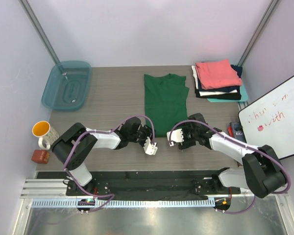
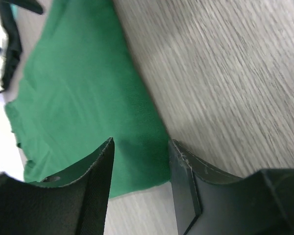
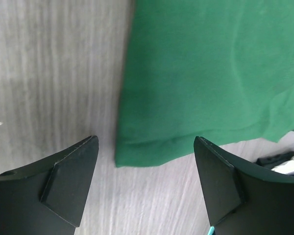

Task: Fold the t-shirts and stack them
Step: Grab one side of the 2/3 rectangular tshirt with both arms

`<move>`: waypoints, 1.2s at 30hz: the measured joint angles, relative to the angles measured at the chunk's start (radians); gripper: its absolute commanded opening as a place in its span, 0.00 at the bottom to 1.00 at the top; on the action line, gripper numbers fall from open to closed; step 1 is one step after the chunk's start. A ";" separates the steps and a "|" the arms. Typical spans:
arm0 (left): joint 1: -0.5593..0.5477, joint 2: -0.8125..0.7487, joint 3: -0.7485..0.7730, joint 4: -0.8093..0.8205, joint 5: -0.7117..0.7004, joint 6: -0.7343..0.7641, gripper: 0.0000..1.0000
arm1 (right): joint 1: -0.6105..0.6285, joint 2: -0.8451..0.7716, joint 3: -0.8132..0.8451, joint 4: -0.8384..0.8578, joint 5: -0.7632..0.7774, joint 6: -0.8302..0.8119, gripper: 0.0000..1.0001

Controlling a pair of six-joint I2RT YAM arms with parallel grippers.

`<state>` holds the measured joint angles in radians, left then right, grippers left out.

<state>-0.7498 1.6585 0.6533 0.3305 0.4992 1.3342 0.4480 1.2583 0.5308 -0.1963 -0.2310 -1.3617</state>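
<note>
A dark green t-shirt (image 1: 165,100) lies flat in the middle of the table, folded into a long strip. Its near hem lies between my two grippers. My left gripper (image 1: 150,146) is at the near left corner of the hem. In the left wrist view its jaws (image 2: 141,144) stand apart over that corner of the green cloth (image 2: 83,98), not pinching it. My right gripper (image 1: 174,138) is at the near right corner, wide open (image 3: 146,142), with the cloth's corner (image 3: 210,73) just ahead of its fingertips. Folded t-shirts sit stacked (image 1: 218,78) at the back right, coral-pink on top.
A translucent teal tub (image 1: 67,84) stands at the back left. A mug with a yellow inside (image 1: 43,131) and a small red-brown object (image 1: 40,156) sit at the left edge. A whiteboard (image 1: 277,115) leans at the right, with a dark box (image 1: 236,131) beside it.
</note>
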 measured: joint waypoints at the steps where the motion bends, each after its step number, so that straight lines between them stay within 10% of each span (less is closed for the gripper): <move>1: -0.001 0.016 0.002 0.007 -0.008 0.000 0.49 | 0.000 0.007 0.000 0.015 0.000 -0.003 0.85; 8: -0.005 0.082 0.054 0.040 -0.035 0.000 0.47 | 0.000 0.067 0.006 0.069 0.005 -0.031 0.36; 14: -0.005 0.099 0.064 0.046 -0.054 -0.007 0.00 | 0.000 0.106 0.018 0.047 0.010 -0.066 0.10; 20: -0.010 0.043 0.062 -0.022 -0.051 -0.042 0.00 | 0.000 0.106 0.132 -0.192 -0.030 -0.074 0.02; 36: -0.023 -0.710 0.064 -0.683 0.155 -0.211 0.00 | 0.080 0.004 0.607 -1.003 -0.343 -0.146 0.01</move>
<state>-0.7723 0.9482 0.7174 -0.3527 0.6540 1.1233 0.5278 1.2621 1.1374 -1.1992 -0.5743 -1.5082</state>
